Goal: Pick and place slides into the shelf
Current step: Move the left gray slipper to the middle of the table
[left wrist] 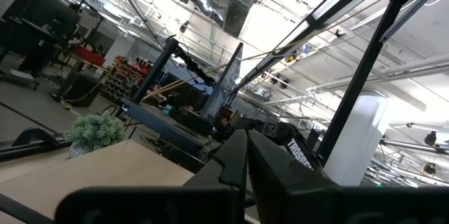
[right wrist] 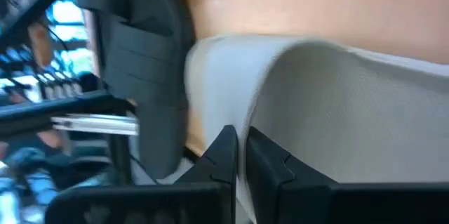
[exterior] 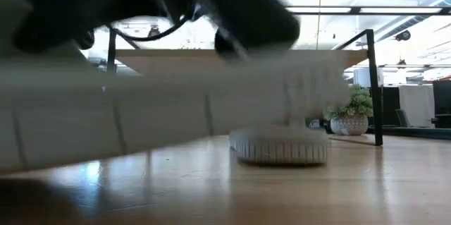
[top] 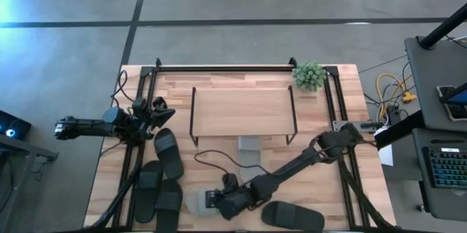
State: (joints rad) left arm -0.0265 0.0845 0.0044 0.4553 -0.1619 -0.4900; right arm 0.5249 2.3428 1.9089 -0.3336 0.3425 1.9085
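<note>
- Your right gripper (top: 219, 204) was low at the near edge of the table, at the light grey slide sandal (top: 195, 202). Its fingers looked pressed together against the strap, so I judged the pick was under way, though I could not tell if it truly held.
- Your left gripper (top: 157, 109) waited at the table's left side, fingers together, holding nothing.
- Next, you would need to lift the sandal and carry it to the small shelf with the light wooden top and black wire legs (top: 241, 110).

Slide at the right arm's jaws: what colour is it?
Light grey slide, shown best in the right wrist view, lying beside a black slide.
</note>
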